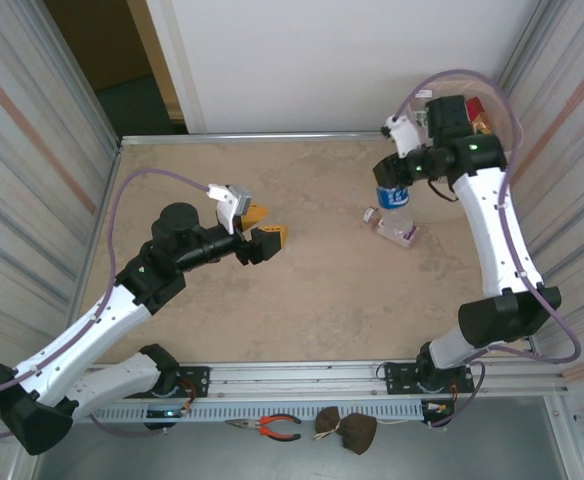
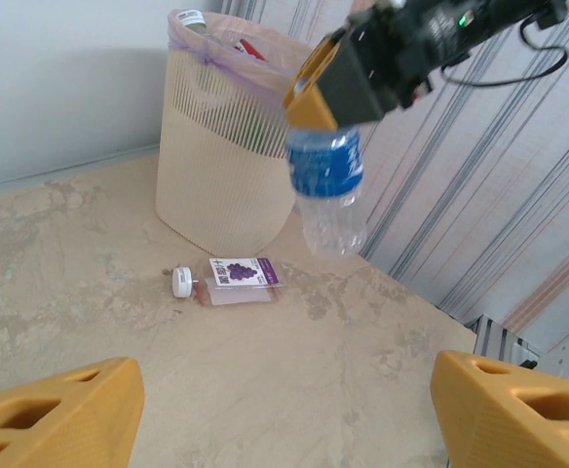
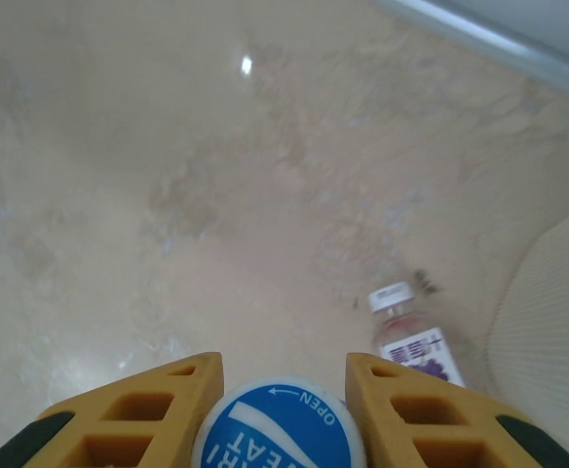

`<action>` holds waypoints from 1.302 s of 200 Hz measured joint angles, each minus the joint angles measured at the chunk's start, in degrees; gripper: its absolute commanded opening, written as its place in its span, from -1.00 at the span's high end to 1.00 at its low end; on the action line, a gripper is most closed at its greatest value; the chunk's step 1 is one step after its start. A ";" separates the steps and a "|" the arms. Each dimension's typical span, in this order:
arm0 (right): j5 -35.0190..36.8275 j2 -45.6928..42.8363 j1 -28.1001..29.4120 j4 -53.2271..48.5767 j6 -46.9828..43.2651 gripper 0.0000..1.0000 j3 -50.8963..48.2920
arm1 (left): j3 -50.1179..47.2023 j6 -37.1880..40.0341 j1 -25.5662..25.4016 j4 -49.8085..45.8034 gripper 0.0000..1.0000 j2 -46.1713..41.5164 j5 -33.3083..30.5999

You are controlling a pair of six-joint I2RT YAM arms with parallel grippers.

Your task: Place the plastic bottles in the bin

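Top external view: two white robot arms reach over a beige tabletop (image 1: 302,290) walled with striped panels. At the far right, the right fingers (image 2: 309,90) are clamped on the neck of a clear bottle with a blue label (image 2: 325,168), which hangs upright in the air, clear of the tabletop. The right wrist view looks straight down on its blue cap, pinched between two orange fingers. Just behind it stands the bin (image 2: 221,166), tall, beige and perforated, with a pink liner over its rim. From the left wrist view the bottle seems to hang in front of the bin rather than above its mouth, though the angle makes this hard to judge. A second bottle with a purple label and white cap (image 2: 234,280) lies on its side near the bin's foot. The left fingers (image 1: 273,238) are spread apart and empty over mid-table.

This looks like the carrying step. Next, the bottle probably needs lifting over the rim before release.
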 measured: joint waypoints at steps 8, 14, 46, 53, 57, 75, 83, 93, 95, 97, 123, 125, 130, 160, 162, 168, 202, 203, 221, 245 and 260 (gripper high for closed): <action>-0.59 -0.04 -1.57 0.11 0.72 0.65 2.32 | 0.00 0.00 0.00 0.11 -0.56 0.07 0.00; -1.01 -0.04 -2.75 0.20 1.20 0.67 3.89 | 0.00 0.00 0.00 0.17 -0.56 0.15 0.00; -1.53 0.07 -10.29 0.96 4.48 0.69 12.72 | 0.00 0.00 0.00 0.31 -0.56 0.35 0.00; -1.73 0.20 -11.80 1.36 5.38 0.70 14.23 | 0.00 0.00 0.00 0.46 -0.56 0.35 -0.02; -1.88 0.31 -12.66 1.75 5.81 0.70 15.08 | 0.00 0.02 0.00 0.57 -0.56 0.37 -0.02; -2.25 1.25 -16.46 3.48 8.09 0.71 18.51 | 0.00 0.02 0.00 0.66 -0.56 0.37 -0.04; -2.14 2.03 -17.94 4.28 8.87 0.71 20.02 | 0.00 0.02 0.00 0.68 -0.56 0.44 -0.04; -1.57 3.17 -19.61 5.27 9.70 0.71 21.70 | 0.00 0.02 0.00 0.76 -0.56 0.57 -0.04; -1.49 3.34 -19.78 5.46 9.75 0.71 21.90 | 0.00 0.02 0.00 0.83 -0.56 0.61 -0.04; -1.31 3.65 -20.11 5.68 9.97 0.71 22.23 | 0.00 0.02 0.00 0.87 -0.56 0.66 -0.04; 1.57 7.67 -23.26 8.26 10.82 0.73 25.97 | -0.02 0.02 0.00 1.60 -0.56 0.98 -0.24; 1.84 7.96 -23.39 8.37 10.82 0.72 26.16 | -0.02 0.02 0.00 1.62 -0.56 1.01 -0.26; 2.60 8.81 -23.76 8.66 10.97 0.72 26.97 | -0.02 0.04 0.00 1.70 -0.56 1.07 -0.35; 8.13 13.49 -24.72 10.56 10.58 0.71 29.92 | -0.02 0.39 0.00 1.95 -0.56 2.21 -0.50; 8.55 13.77 -24.74 10.64 10.47 0.71 30.08 | -0.02 0.46 0.00 1.95 -0.56 2.29 -0.50; 9.62 14.53 -24.76 10.86 10.23 0.71 30.45 | -0.02 0.52 0.00 1.95 -0.56 2.56 -0.52; 13.77 17.97 -24.74 12.72 8.70 0.71 30.88 | -0.09 1.33 0.00 1.97 -0.57 3.43 -0.66; 13.94 18.12 -24.74 12.81 8.59 0.71 30.88 | -0.11 1.36 0.00 1.97 -0.57 3.43 -0.66; 15.58 19.89 -24.50 13.73 7.89 0.71 31.47 | -0.35 1.60 0.00 2.01 -0.57 3.69 -0.61; 17.53 21.68 -23.98 14.58 6.56 0.72 31.80 | -0.90 1.75 0.00 2.38 -0.57 4.48 -0.61; 18.64 22.45 -23.61 14.60 5.66 0.73 31.80 | -1.27 1.84 0.00 2.43 -0.57 4.83 -0.63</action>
